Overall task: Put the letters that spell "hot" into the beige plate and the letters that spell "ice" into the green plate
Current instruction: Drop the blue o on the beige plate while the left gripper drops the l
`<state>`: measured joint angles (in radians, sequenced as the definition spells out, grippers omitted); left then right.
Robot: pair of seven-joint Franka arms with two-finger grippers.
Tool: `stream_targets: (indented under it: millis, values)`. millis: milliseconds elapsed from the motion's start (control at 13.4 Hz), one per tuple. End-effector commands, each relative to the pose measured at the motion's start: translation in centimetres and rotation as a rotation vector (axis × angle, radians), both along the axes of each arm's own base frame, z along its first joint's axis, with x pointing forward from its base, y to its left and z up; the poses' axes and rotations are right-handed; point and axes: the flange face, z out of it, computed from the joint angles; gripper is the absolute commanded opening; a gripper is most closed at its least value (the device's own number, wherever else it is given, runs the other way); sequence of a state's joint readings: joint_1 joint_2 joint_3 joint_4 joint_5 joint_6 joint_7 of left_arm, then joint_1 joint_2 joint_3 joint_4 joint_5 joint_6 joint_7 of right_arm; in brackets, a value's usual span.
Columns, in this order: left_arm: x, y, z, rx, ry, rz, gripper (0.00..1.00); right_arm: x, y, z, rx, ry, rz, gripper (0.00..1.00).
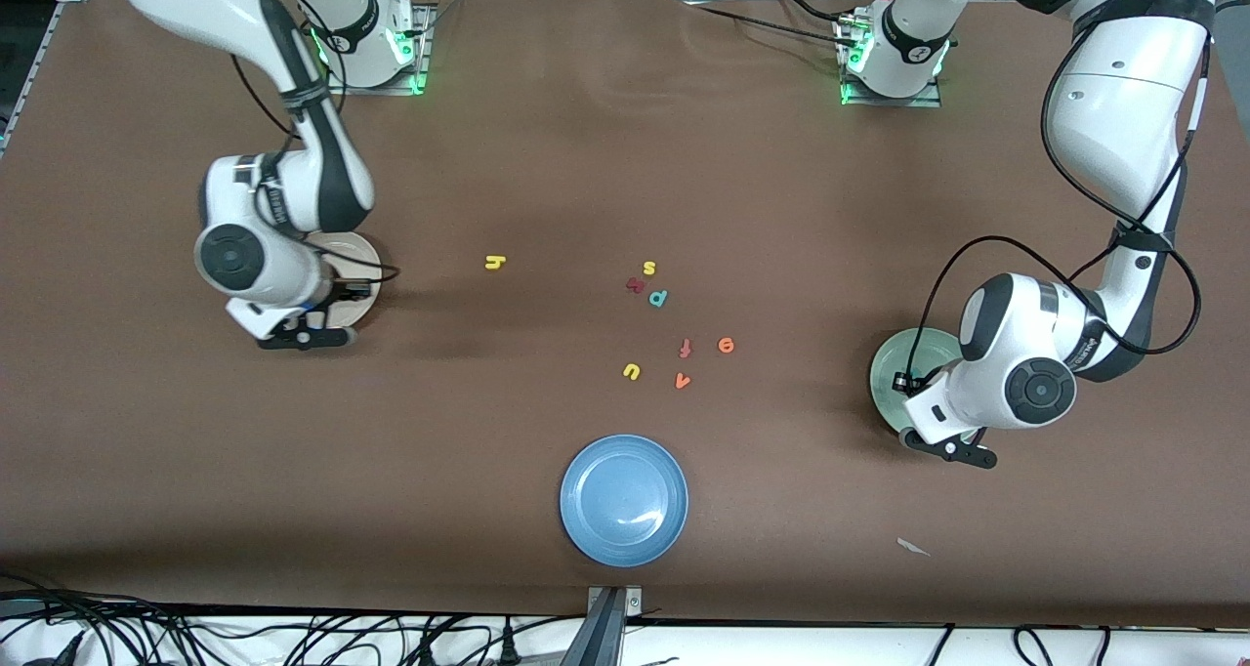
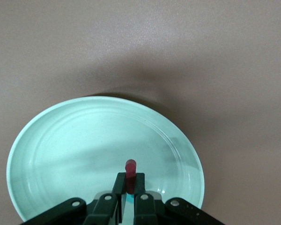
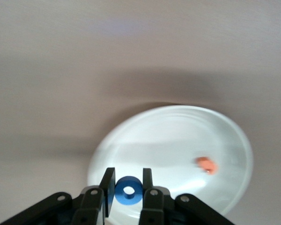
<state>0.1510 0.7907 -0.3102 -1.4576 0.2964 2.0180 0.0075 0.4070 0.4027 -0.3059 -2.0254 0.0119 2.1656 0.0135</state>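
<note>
My left gripper point(image 2: 129, 180) hangs over the pale green plate point(image 2: 61, 140), shut on the dark red bar i point(image 2: 130, 166), which stands up between the fingers. A bit of teal shows under them; I cannot tell what it is. The green plate point(image 1: 903, 358) lies at the left arm's end of the table. Over the beige plate point(image 3: 178, 136), my right gripper point(image 3: 128, 178) is shut on the blue ring o point(image 3: 119, 194). An orange t point(image 3: 206, 165) lies in that plate. The beige plate point(image 1: 361, 256) is at the right arm's end. The yellow h point(image 1: 496, 263) and orange e point(image 1: 726, 345) lie on the table.
Loose letters lie mid-table: a yellow s point(image 1: 649, 268), a dark red letter point(image 1: 635, 283), a teal p point(image 1: 658, 298), a reddish f point(image 1: 686, 348), a yellow u point(image 1: 631, 371), an orange v point(image 1: 683, 381). A blue plate point(image 1: 624, 499) sits nearer the front camera.
</note>
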Motion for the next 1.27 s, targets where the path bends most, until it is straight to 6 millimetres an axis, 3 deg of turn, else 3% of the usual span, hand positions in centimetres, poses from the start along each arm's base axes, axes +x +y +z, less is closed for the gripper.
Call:
stream_targets:
  millis: [0,223,298,372,447,596,744,968,1191]
  values:
    - [-1.8,0.6,1.1,0.038,-0.027,-0.055,1.0,-1.1,-2.2,-2.2,0.013,0.057,0.032,0.22]
    - [-1.3,0.4,2.7,0.035,-0.046,-0.035,1.0,-1.6,-5.1,-4.8,0.023,0.11,0.055,0.26]
    - [-1.3,-0.4,2.9,0.029,-0.05,-0.031,1.0,-1.7,-5.1,-4.9,0.022,0.114,0.056,0.38]
    - [-1.3,-1.2,3.1,0.024,-0.053,0.008,1.0,-1.6,-5.0,-4.9,0.023,0.112,0.058,0.74]
    - [-1.7,-3.4,3.3,0.007,-0.055,0.046,1.0,-1.5,-5.0,-4.7,0.022,0.11,0.054,0.99]
    - [-2.5,-7.1,3.5,-0.014,-0.055,0.127,1.0,-1.1,-3.4,-3.2,0.034,0.086,0.022,1.0]
    - [-3.7,-11.2,3.8,-0.036,-0.045,0.205,1.0,-0.9,-0.5,-1.0,0.053,0.098,-0.083,1.0]
    - [-6.2,-17.4,3.1,-0.021,-0.034,0.289,1.0,-0.9,4.9,2.0,0.067,0.071,-0.144,1.0]
    - [-8.3,-21.7,2.0,-0.031,-0.062,0.377,1.0,-2.1,11.5,2.7,0.06,0.03,-0.269,0.99]
